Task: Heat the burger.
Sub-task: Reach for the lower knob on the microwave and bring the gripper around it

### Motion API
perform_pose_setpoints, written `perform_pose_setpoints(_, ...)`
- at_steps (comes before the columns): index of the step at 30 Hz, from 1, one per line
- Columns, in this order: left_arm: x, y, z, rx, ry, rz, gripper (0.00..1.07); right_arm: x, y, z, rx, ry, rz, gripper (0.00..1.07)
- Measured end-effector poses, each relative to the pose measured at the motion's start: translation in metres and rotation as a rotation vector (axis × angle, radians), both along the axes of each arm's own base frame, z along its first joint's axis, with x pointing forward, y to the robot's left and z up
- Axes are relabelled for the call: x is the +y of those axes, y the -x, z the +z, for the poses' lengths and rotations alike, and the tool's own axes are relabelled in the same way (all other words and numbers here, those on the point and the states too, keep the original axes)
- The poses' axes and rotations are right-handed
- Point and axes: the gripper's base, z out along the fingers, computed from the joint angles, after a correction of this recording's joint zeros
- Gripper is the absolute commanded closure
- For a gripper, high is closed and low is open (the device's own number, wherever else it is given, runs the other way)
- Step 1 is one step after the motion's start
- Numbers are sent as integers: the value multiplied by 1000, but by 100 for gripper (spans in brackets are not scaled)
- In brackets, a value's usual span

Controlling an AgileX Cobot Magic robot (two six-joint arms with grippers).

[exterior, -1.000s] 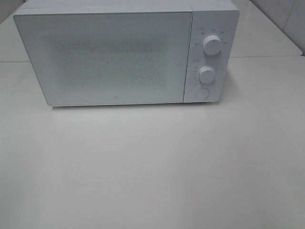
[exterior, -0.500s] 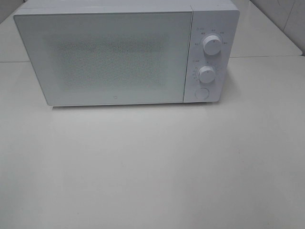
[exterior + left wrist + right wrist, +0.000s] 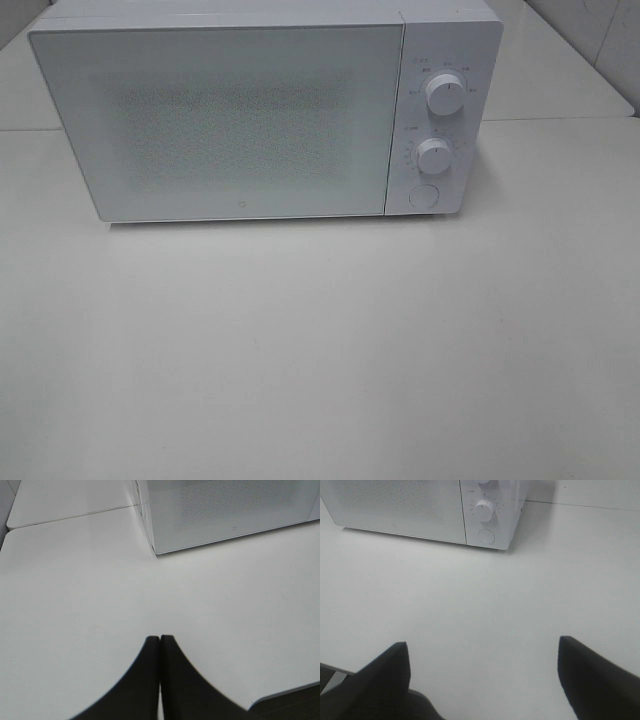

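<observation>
Microwave [image 3: 250,115] at the table's [image 3: 320,350] rear

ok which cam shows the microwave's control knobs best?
Exterior high: upper knob, lower knob and round button all show whole. Right wrist gets the lower knob and button; the upper knob is cropped. Left wrist shows only the door, no controls.

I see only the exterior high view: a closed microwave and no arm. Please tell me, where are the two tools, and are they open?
Observer: The left tool is shut, fingers pressed together, over the table, facing the microwave at its front left corner.
Operator: And the right one?
Observer: The right tool is wide open and empty, facing the side with the lower knob.
Operator: Does a wrist view show the burger?
Observer: No, neither shows it.
</observation>
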Motion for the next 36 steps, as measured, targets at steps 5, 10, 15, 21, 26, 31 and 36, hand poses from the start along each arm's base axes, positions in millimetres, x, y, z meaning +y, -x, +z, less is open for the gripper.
perform_pose_setpoints(5,0,0,0,0,0,0,106,1,-3,0,15,3,0,31)
perform_pose_setpoints(10,0,0,0,0,0,0,106,3,-13,1,81,18,0,31)
perform_pose_setpoints(15,0,0,0,-1,0,0,106,8,-37,-2,235,52,0,31)
perform_pose_setpoints(21,0,0,0,-1,0,0,106,11,-50,-5,324,72,0,31)
perform_pose_setpoints(26,0,0,0,-1,0,0,106,16,-72,-14,480,107,-1,31)
perform_pose_setpoints(31,0,0,0,-1,0,0,106,18,-83,-19,553,124,-1,31)
perform_pose_setpoints(36,0,0,0,-1,0,0,106,22,-98,-9,523,116,-4,31)
